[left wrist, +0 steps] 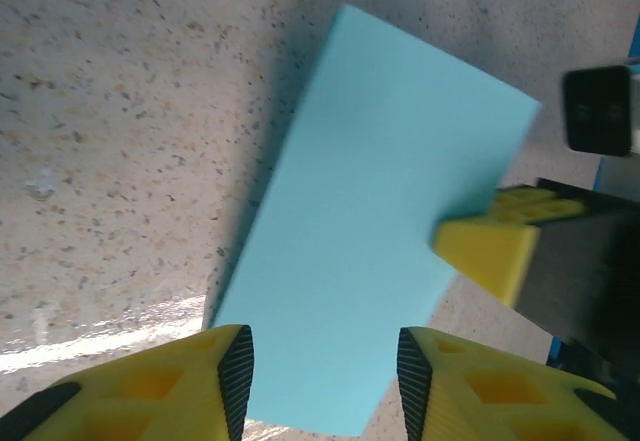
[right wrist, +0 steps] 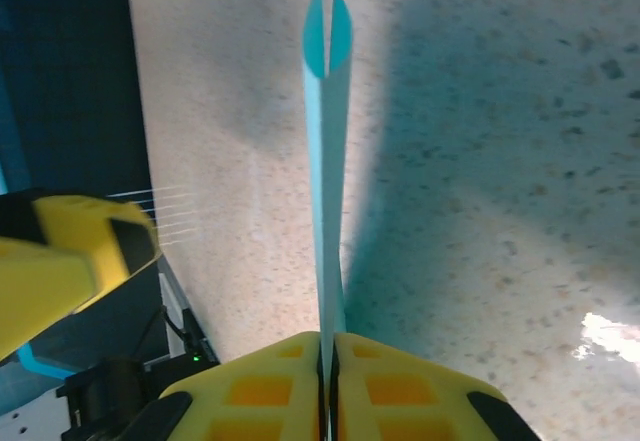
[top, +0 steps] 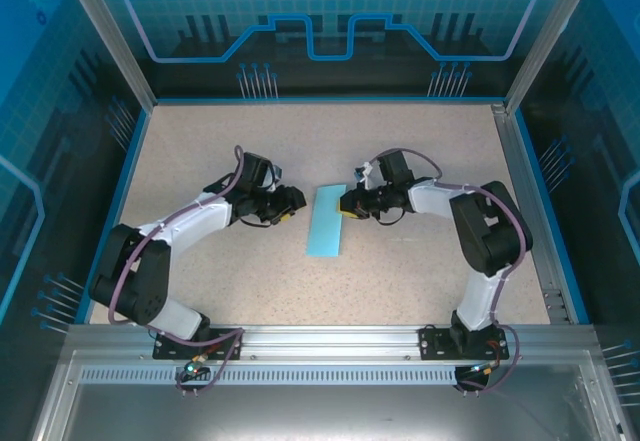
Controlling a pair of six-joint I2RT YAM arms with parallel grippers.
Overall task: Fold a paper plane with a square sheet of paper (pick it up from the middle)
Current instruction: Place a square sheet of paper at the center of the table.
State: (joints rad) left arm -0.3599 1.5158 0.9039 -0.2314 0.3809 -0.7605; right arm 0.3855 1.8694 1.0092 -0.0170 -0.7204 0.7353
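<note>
Square sheet of paper (top: pixel 325 229): light turquoise, folded double into a narrow strip, over the table (top: pixel 200 141).
Right tool (right wrist: pixel 328 356): on the sheet's right edge, fingers pressed together, pinching both layers.
Left tool (left wrist: pixel 325 366): just left of the sheet, fingers spread, the sheet's edge ahead of the gap.

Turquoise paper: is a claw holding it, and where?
The right claw pinches the folded paper by one long edge; the left claw stands open, empty.

Bright light, soft shadows, table (left wrist: pixel 100 336) glare, right claw (right wrist: pixel 328 351) blurred.
</note>
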